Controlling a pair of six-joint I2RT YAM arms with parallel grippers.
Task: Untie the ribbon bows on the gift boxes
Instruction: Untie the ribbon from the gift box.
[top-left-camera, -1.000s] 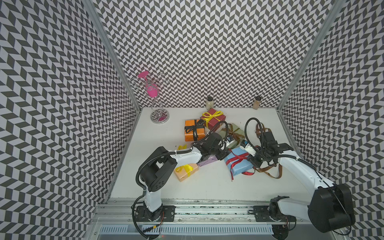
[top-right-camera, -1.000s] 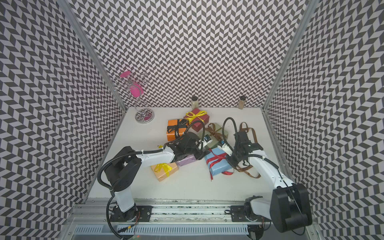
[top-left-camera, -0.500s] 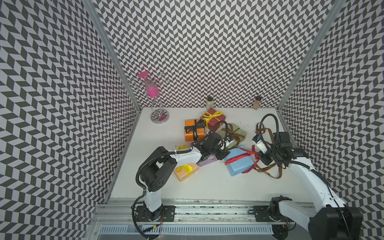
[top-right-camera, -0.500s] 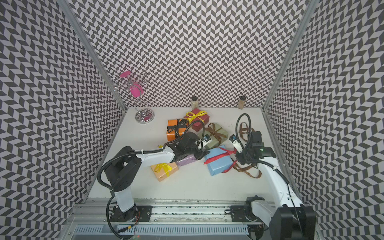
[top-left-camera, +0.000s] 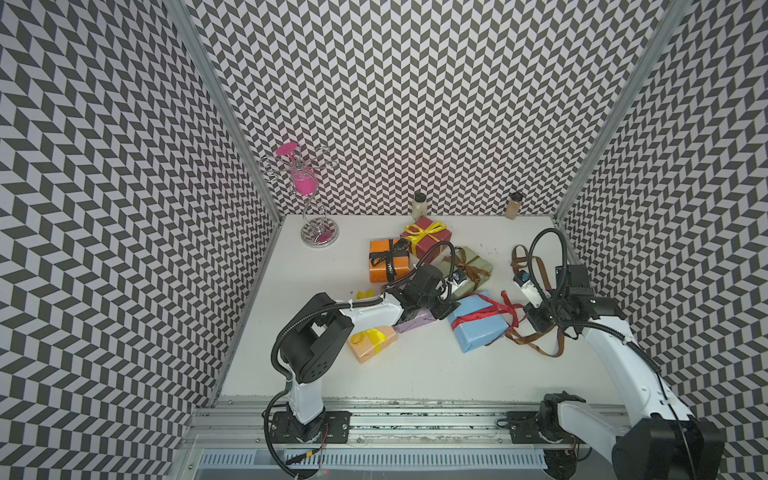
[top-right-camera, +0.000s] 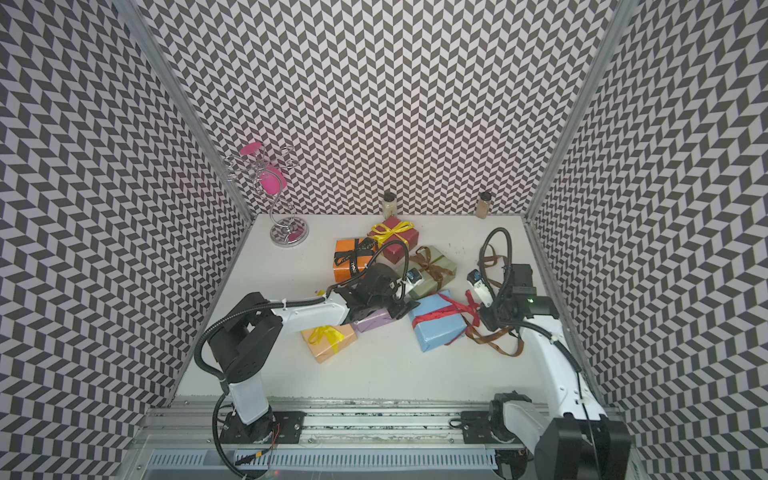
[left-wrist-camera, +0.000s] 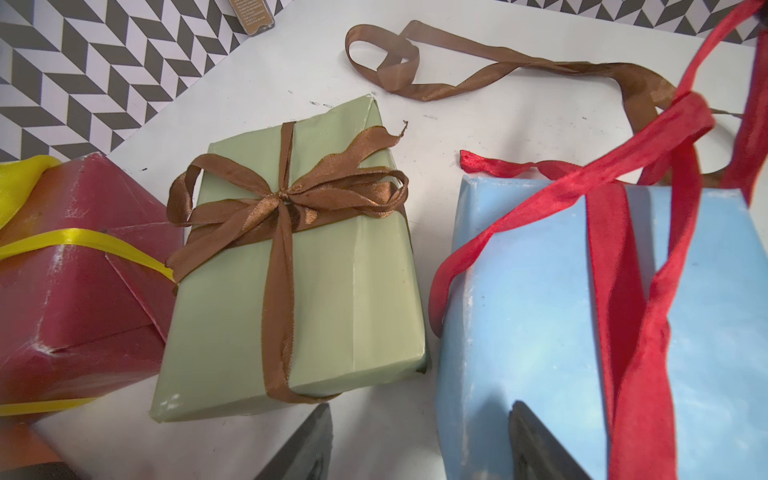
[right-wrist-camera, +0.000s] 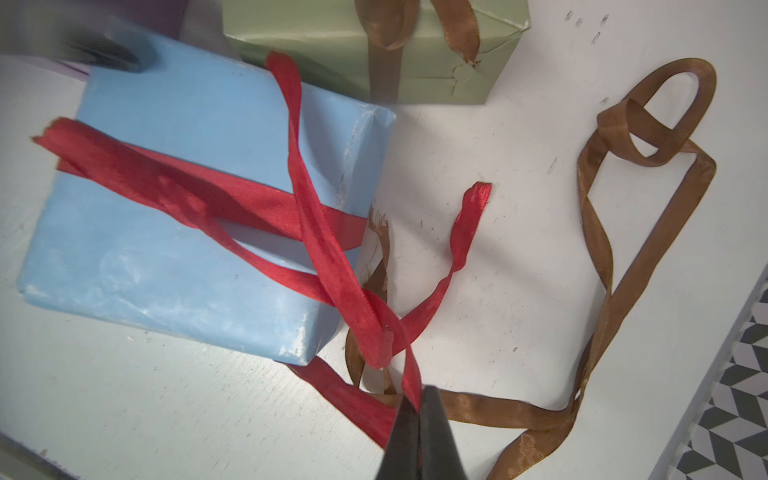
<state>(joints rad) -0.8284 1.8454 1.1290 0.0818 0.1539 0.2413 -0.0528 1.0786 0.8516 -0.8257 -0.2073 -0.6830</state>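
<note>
Chevron-walled table (top-left-camera: 415, 374): black ribbon (top-left-camera: 390, 264) on orange box (top-left-camera: 379, 272) bears illegible white lettering.

Lt blue box (right-wrist-camera: 124, 270) is showing matt paper wrap, scuffed whitish at edges & corners. Red ribbon (right-wrist-camera: 316, 232) on it is gleaming like satin cloth w/ a fine weave. Sage green box (left-wrist-camera: 353, 270) is looking like smooth matt paper w/ faint creases; its brown ribbon (left-wrist-camera: 286, 199) is shining, satiny, fraying at the tips. Loose brown ribbon (right-wrist-camera: 600, 237) is looking thin & glossy. Dark red box (left-wrist-camera: 83, 291) is wearing slightly glossy paper, rubbed white along folds; its yellow ribbon (left-wrist-camera: 83, 239) is glinting, slick. Table (right-wrist-camera: 498, 124) is looking matt white, flecked w/ small dark marks. Wire stand (top-left-camera: 319, 239) is gleaming like chromed metal.
</note>
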